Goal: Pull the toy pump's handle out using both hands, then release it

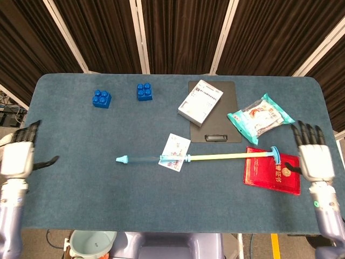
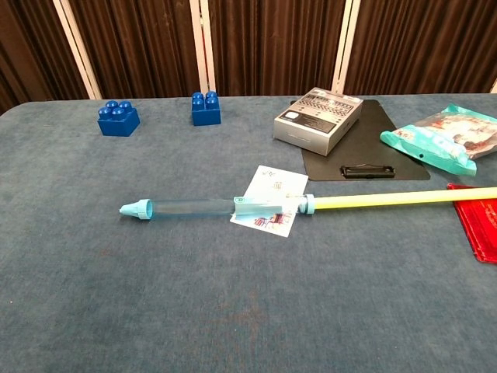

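Note:
The toy pump lies flat across the table. Its clear blue barrel [image 1: 141, 159] [image 2: 190, 207] points left, and its yellow rod [image 1: 226, 156] [image 2: 396, 199] is drawn far out to the right. The blue handle [image 1: 275, 154] rests over the red booklet [image 1: 272, 172]. My left hand [image 1: 19, 155] hovers at the table's far left edge, fingers spread, holding nothing. At the far right edge my right hand [image 1: 314, 154] is likewise spread and empty, a short way right of the handle. Neither hand shows in the chest view.
Two blue blocks [image 1: 102, 98] [image 1: 144, 91] sit at the back left. A white box [image 1: 200, 102] lies on a black clipboard [image 1: 221, 127]. A teal snack bag [image 1: 260, 118] is at the right. A small card [image 1: 174, 151] lies under the pump's barrel.

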Robot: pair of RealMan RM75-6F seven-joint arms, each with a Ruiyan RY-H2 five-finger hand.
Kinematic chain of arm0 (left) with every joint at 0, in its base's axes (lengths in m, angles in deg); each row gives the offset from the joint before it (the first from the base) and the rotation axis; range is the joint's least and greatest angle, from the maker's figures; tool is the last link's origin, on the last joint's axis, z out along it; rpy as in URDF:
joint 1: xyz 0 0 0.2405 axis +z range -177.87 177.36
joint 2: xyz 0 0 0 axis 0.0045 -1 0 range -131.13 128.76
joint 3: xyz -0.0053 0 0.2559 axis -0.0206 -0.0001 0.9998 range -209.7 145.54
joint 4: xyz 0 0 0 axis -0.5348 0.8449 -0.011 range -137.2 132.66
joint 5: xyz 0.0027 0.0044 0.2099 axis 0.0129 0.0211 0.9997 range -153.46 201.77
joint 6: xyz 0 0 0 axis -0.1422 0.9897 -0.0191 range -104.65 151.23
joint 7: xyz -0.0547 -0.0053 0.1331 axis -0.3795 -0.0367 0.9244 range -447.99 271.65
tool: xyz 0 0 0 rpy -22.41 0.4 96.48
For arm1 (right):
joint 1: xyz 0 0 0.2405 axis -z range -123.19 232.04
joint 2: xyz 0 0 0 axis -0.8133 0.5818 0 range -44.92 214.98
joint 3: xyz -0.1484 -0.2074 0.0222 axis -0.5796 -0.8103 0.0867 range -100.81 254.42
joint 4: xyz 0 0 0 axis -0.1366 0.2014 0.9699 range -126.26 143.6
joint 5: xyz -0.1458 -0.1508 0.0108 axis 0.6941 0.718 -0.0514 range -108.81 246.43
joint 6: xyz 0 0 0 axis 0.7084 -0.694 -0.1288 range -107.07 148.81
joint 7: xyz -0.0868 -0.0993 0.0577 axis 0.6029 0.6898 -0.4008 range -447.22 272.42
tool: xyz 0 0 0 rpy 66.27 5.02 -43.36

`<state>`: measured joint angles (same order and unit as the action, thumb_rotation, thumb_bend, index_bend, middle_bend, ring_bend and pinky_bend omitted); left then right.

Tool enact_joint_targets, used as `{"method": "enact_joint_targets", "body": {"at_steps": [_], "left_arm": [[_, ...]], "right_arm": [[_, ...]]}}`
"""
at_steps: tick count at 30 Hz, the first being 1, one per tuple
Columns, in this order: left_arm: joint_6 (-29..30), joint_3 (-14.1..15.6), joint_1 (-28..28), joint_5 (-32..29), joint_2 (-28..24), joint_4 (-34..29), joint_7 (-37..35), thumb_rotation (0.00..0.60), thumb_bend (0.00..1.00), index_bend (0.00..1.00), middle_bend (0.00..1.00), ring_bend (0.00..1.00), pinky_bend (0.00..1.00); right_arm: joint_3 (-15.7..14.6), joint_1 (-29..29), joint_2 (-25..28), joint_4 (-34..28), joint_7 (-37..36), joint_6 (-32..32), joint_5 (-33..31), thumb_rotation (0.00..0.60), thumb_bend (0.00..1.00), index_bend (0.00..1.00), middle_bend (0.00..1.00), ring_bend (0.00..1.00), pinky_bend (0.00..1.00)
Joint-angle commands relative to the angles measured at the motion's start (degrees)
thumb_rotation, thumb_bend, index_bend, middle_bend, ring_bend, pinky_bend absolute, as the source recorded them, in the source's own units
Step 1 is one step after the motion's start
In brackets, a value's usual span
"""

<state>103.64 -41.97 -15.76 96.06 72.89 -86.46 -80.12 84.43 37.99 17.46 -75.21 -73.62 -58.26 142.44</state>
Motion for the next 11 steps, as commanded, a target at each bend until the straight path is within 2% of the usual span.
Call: {"method": "enact_joint_targets", "body": {"at_steps": [1,7,11], "left_arm": [[3.0,-0.2,4.2,-2.9,-1.6,-1.9,-0.9,0.600,0.09,0.01,0.08,0.12,0.15],[5.3,0.5,6.6,-1.7,-0.8,0.5,-5.3,0.600,0.08,0.01,0.12,0.12,0.15],[5.1,0.6,6.8,-0.8,-0.8,0.6,-6.1,0.600,0.08,0.01,0.12,0.12,0.15]], "right_arm": [[-0.7,5.4,1.4,-0.5,-3.3,-4.7,-1.8,0.600,0.01,0.00,0.00,0.00,0.00],[-0.5,7.1,1.0,2.8,-10.0,-7.6,1.2,0.600,0.01,0.00,0.00,0.00,0.03],[-0.8,7.2,0.2,3.2,-8.7,-7.8,2.4,0.600,0.01,0.00,0.00,0.00,0.02]]}}
